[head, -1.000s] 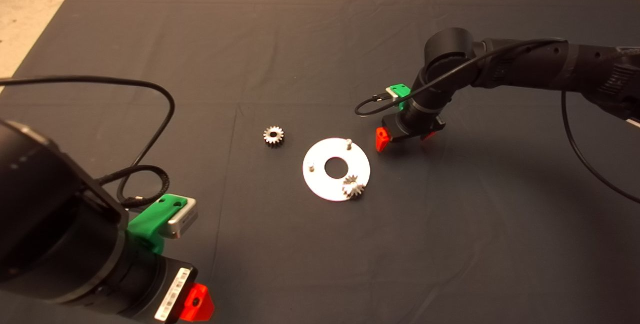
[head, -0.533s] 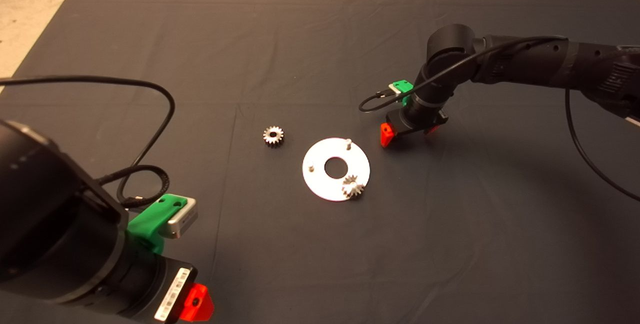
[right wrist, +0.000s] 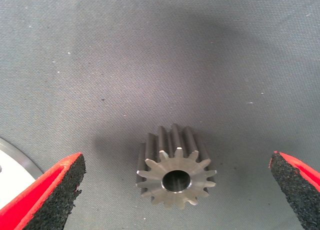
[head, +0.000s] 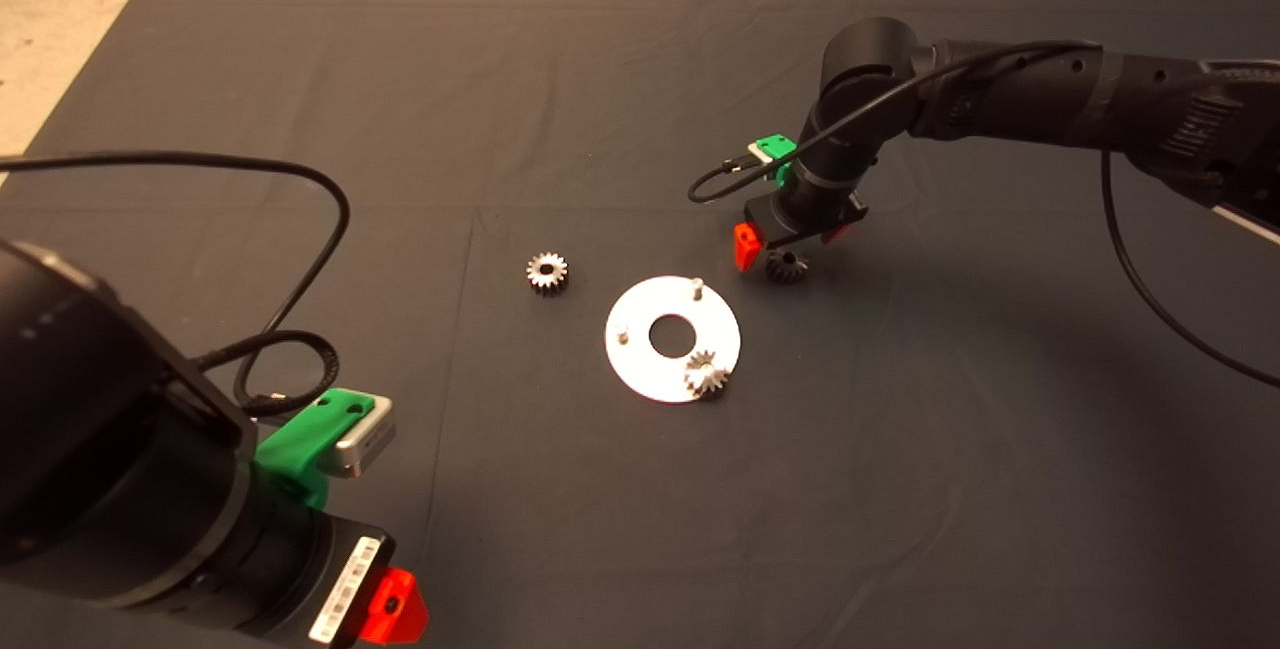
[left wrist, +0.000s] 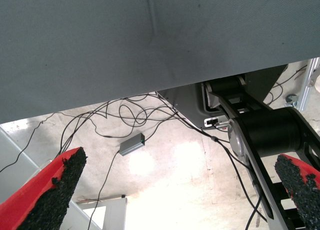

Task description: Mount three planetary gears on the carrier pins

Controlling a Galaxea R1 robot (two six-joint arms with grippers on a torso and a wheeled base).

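The carrier is a silvery-white round disc (head: 640,369) lying mid-mat. Two bare carrier pins (head: 696,283) (head: 622,335) stand on it, and one planetary gear (head: 706,374) sits on its near-right part. A second gear (head: 547,272) lies flat on the mat left of the disc. A third gear (head: 787,266) (right wrist: 175,177) lies on the mat just off the disc's far-right rim. My right gripper (head: 790,241) (right wrist: 175,162) hovers over that gear, open, its fingers (right wrist: 47,192) wide on both sides and not touching it. My left gripper (head: 393,607) (left wrist: 180,170) is parked at the lower left, open.
A black cable (head: 300,229) loops over the mat by the left arm. The disc's rim (right wrist: 10,172) shows in the right wrist view beside one finger. The left wrist view looks past the mat's edge (left wrist: 150,89) to a floor with cables.
My right gripper has shifted left and away across the mat, and the third gear, hidden beneath it before, now shows on the mat. The left arm has stayed still.
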